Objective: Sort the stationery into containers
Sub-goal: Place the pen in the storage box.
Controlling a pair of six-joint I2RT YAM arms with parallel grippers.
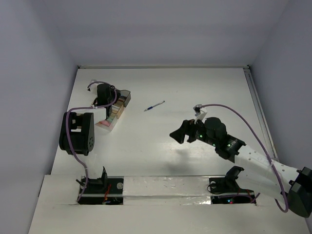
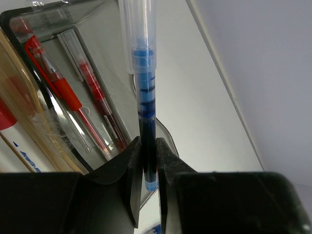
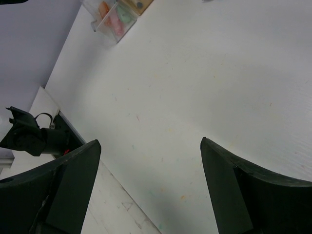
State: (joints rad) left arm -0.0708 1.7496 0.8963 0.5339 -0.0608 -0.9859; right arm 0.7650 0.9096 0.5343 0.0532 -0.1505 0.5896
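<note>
Blue pen (image 2: 145, 97) is pinched tight in the left claw (image 2: 146, 187), standing upright over the dark tray (image 2: 105, 53), which has red pens (image 2: 66, 92) lying in it, at the far left of the table (image 1: 195, 87). Right claw (image 3: 151, 146) is spread wide with nothing in it, hanging over bare tabletop. One more pen (image 1: 154, 106) lies loose out in the middle, well apart from both claws.

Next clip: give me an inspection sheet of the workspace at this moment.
Surface: white table.
Job's things: trays clustered at the left; red pens in the dark tray; one loose pen mid-table.
Clutter: nothing seen.
Grippers: left gripper shut on a blue pen by the dark tray; right gripper open, holding nothing, above the table.
Cables: purple cables along both arms.
Surroundings: plain pale walls.
</note>
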